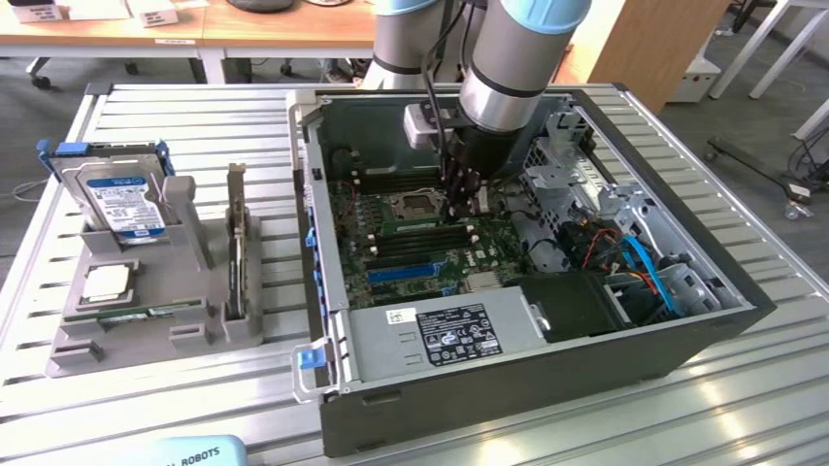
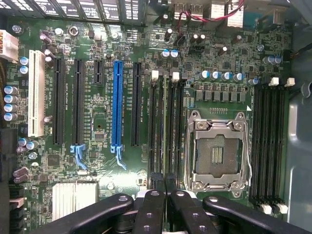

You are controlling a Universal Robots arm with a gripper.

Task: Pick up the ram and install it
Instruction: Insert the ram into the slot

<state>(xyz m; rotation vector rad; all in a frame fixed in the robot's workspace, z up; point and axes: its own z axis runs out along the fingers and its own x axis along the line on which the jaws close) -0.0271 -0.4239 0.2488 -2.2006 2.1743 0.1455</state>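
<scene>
My gripper [image 1: 461, 202] reaches down inside the open computer case [image 1: 340, 243], just over the motherboard next to the processor socket [image 1: 414, 206]. In the wrist view the fingers [image 2: 150, 209] are pressed together on the ram [image 2: 165, 127], seen edge-on as a thin green strip. It runs lengthwise between two black memory slots [image 2: 155, 122] with white clips, beside the empty socket [image 2: 217, 152]. A second, alike green ram stick [image 1: 136, 313] lies in the grey rack on the exterior view's left.
The grey rack [image 1: 78, 354] also holds a blue-labelled hard drive [image 1: 123, 204], a square silver processor [image 1: 107, 282] and an upright card [image 1: 236, 257]. Four more memory slots [image 2: 270, 146] flank the socket's other side. The power supply [image 1: 447, 335] and cables [image 1: 642, 262] crowd the case.
</scene>
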